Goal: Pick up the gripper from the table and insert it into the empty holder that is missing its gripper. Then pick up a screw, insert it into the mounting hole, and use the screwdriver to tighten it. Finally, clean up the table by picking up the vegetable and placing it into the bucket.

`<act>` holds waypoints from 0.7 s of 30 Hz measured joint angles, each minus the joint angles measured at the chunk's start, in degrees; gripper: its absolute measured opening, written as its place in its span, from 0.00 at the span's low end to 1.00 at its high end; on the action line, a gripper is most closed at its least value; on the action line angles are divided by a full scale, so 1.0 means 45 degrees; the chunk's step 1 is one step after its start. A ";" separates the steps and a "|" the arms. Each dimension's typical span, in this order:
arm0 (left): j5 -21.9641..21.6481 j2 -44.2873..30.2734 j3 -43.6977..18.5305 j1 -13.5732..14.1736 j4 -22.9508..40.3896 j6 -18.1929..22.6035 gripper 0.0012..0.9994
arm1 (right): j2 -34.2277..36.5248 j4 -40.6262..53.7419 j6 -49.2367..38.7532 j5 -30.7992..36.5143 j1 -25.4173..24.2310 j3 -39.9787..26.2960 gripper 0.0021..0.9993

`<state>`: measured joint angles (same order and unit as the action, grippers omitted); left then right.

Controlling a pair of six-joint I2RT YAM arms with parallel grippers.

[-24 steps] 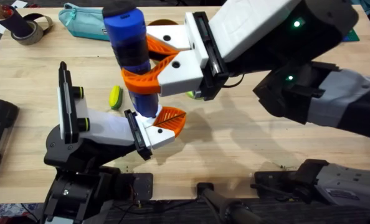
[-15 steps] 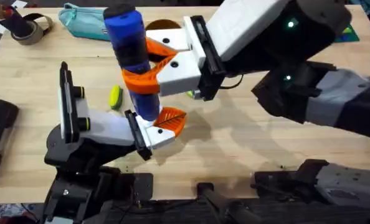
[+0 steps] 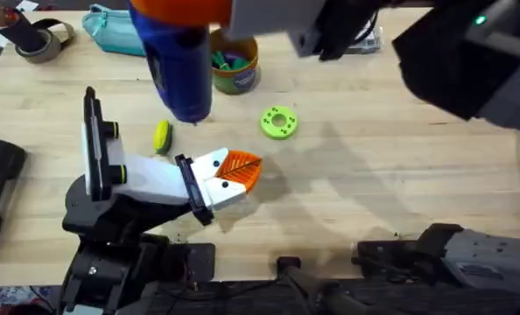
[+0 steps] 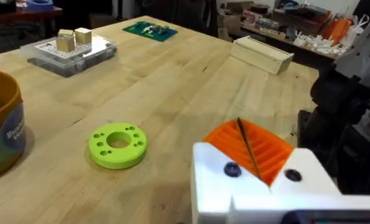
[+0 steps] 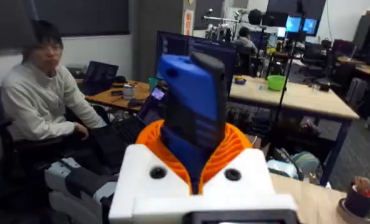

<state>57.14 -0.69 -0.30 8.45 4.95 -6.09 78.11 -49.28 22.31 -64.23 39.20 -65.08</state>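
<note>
Right arm lifted since the earlier overhead frames: the screwdriver (image 3: 179, 66) had its tip down on the holder (image 3: 209, 182), now it hung high and clear of it, close under the camera and large in frame. That uncovered the bucket (image 3: 235, 64) and a lime-green disc (image 3: 278, 122) on the table (image 3: 347, 192).

Overhead: the gripper (image 3: 241, 168) sat seated in the holder, orange tip sticking out past the white block. Left arm didn't move. A small yellow-green piece (image 3: 161, 135), probably the vegetable, lay on the wood just beside the left arm, near the teal pouch (image 3: 111, 31) side.

Left wrist: orange ribbed finger mounted in the white mount (image 4: 260, 180), two dark screw heads visible on its face. The left pincer was shut. Green disc ahead on the table, bucket's wall at the view's edge.

Right wrist: right gripper (image 5: 196, 163) clamped on the blue handle, orange pads hugging it both sides, tool upright.

My read: tool pulling off suggests tightening was done or paused; can't confirm screw seating from here. Remaining: vegetable into the bucket, which needs the screwdriver set down first or the left arm doing it.
</note>
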 joint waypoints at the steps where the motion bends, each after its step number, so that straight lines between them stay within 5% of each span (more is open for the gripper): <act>1: 0.0000 0.0000 0.0000 0.0000 0.0000 0.0000 0.01 | 0.0000 0.0025 0.0039 -0.0049 -0.0027 -0.0118 0.03; 21: 0.0005 0.0000 0.0000 0.0000 0.0019 0.0000 0.01 | -0.0002 0.0164 -0.1609 -0.2109 -0.0159 -0.0087 0.03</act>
<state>57.17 -0.69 -0.30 8.45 5.04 -6.09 78.10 -48.54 15.07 -73.72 38.49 -65.47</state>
